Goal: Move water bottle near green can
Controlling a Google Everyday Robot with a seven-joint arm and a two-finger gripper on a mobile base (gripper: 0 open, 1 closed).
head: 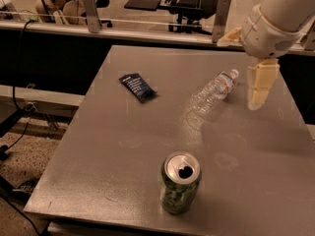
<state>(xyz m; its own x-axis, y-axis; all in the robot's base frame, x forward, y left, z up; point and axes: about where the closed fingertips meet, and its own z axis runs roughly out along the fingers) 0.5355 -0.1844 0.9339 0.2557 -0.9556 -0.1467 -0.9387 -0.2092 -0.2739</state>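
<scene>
The water bottle lies on its side on the grey table, right of centre, with its white cap pointing to the back right. The green can stands upright near the table's front edge, its silver top and dark hole showing. My gripper hangs in the air at the upper right, just right of the bottle's cap end and above the table. Its cream fingers stand apart and hold nothing.
A flat dark blue snack packet lies on the table to the left of the bottle. A rail with metal posts runs behind the table, with office chairs beyond it. Cables hang at the left.
</scene>
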